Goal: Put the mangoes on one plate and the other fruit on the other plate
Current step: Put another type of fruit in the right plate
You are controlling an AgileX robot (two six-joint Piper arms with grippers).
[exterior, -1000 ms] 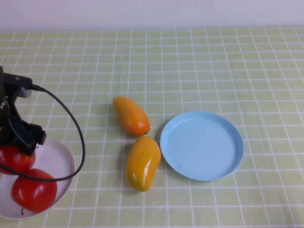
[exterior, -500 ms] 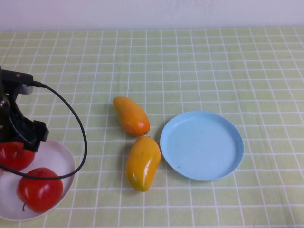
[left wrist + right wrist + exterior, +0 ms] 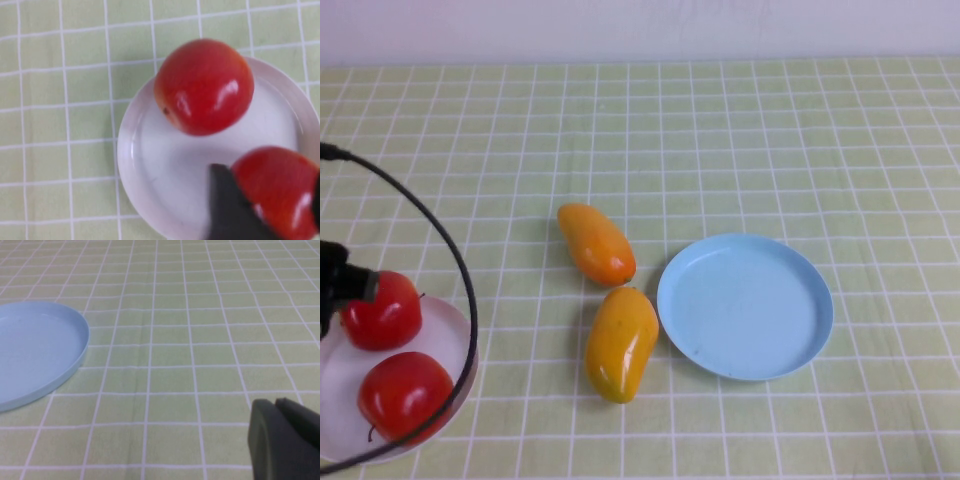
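A tablecloth point(image 3: 720, 130) in light green with a white grid covers the whole table surface. A plain pale wall point(image 3: 640, 28) runs along its far edge. Lighting is even and diffuse.

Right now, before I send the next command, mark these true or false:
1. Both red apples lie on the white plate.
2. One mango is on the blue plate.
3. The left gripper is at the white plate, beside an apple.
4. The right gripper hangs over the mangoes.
1. True: both red apples are on the white plate.
2. False: both mangoes lie on the checked cloth, and the blue plate holds nothing.
3. True: the left gripper is at the plate's far edge, next to the farther apple.
4. False: the right gripper is over bare cloth beside the blue plate, with no mango in its wrist view.
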